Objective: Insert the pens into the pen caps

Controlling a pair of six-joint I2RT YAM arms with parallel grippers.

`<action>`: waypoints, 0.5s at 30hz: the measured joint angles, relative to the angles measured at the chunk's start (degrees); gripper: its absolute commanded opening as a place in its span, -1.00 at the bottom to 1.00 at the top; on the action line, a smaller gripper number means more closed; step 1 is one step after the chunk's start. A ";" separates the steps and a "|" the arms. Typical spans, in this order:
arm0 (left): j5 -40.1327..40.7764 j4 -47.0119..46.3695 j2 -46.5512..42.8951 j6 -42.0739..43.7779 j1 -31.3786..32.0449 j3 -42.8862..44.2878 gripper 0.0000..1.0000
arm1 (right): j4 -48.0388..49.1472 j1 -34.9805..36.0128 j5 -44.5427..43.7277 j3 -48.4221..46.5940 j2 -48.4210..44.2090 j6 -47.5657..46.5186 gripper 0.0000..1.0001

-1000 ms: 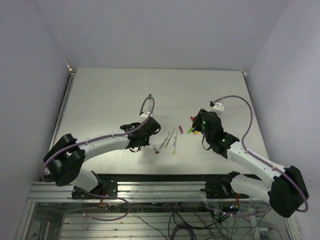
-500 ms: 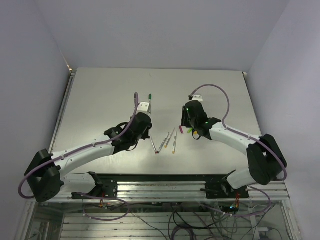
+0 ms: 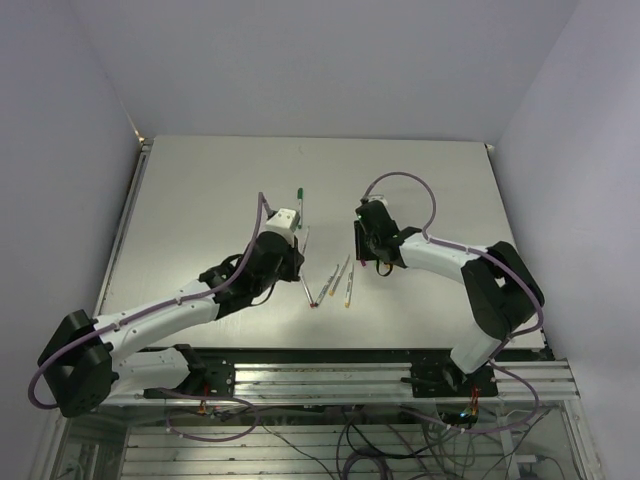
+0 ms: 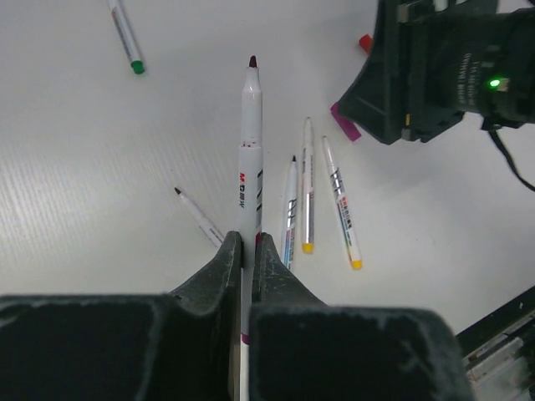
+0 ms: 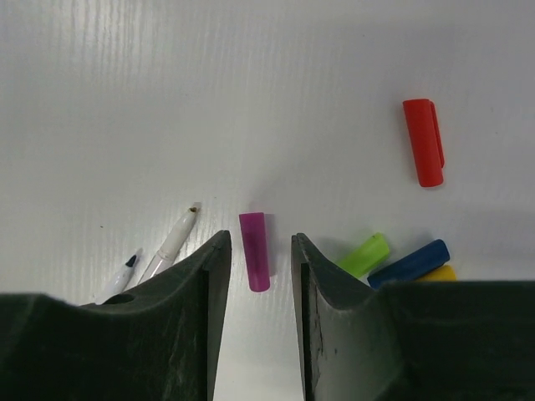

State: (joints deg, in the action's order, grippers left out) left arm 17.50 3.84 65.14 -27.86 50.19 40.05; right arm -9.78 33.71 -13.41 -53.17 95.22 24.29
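My left gripper [image 4: 247,242] [image 3: 298,255] is shut on a whitish pen [image 4: 251,142] that sticks out forward above the table, dark red tip ahead. Several more pens [image 4: 307,188] lie side by side below it, and a green-tipped pen [image 4: 125,33] lies apart at the far left. In the right wrist view my right gripper [image 5: 259,237] [image 3: 368,248] is open, low over the table, with the magenta pen cap [image 5: 255,251] lying between its fingers, touching neither. The red cap [image 5: 424,142], green cap [image 5: 365,255], blue cap [image 5: 410,263] and yellow cap [image 5: 440,272] lie to its right.
Two pen tips [image 5: 171,238] lie just left of the right gripper's left finger. The right gripper's black body [image 4: 443,67] stands close beyond the row of pens. The white table [image 3: 200,200] ends at walls on both sides.
The right arm has swung left from the cluster of caps to straddle the magenta cap, its jaws narrowing. The left arm has carried its pen up and away from the near edge.
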 measured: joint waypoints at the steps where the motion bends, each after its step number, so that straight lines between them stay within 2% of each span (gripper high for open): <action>1: -0.37 -0.46 -0.09 0.04 -0.11 -0.17 -0.86 | -0.07 0.00 0.04 -0.15 0.42 -0.02 -0.31; 15: -5.66 -5.18 0.46 0.13 -2.45 -0.59 -0.86 | -0.57 0.02 0.74 -0.98 4.37 -0.35 -0.35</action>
State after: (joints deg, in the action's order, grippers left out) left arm 11.84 -1.34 65.60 -27.73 47.75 39.46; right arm -10.35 33.74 -12.67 -54.15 99.59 23.94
